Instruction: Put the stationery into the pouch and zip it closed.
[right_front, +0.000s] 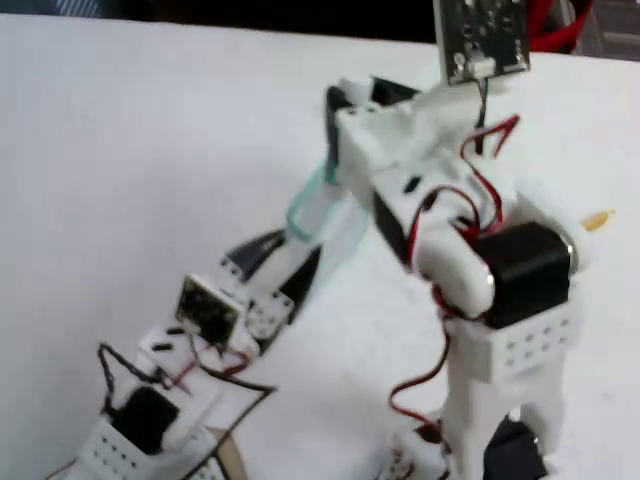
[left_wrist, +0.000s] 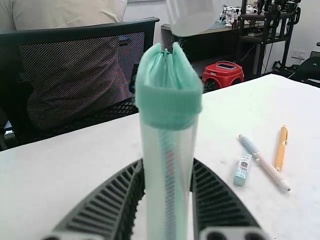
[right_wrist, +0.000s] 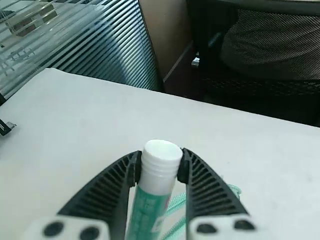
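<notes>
- The white table (right_front: 120, 130) carries both arms and the loose stationery.
- The pouch (left_wrist: 167, 150) is a clear, soft sleeve with a teal band round its mouth. It stands on end between the jaws of the left gripper (left_wrist: 167, 165), which pinch its lower body. It looks light and floppy, so it will probably sag or fold if held only at the base. A hold on the stiffer teal rim or the zip end should keep the mouth open better.
- The glue stick (right_wrist: 155, 200) has a teal barrel and a white cap and is clamped just below the cap by the right gripper (right_wrist: 160, 157). A strip of the pouch's teal edge shows close beneath it. The barrel is rigid, light and smooth, so it could slip or swivel in the ribbed pads.
- The pale blue pen (left_wrist: 262, 162) and the orange pen (left_wrist: 281, 147) lie near each other on the table, well apart from the pouch. They are thin, stiff and likely to roll, so each is best taken across the middle of the barrel.
- A small teal piece (left_wrist: 243, 169), perhaps an eraser, lies just beside the blue pen.
</notes>
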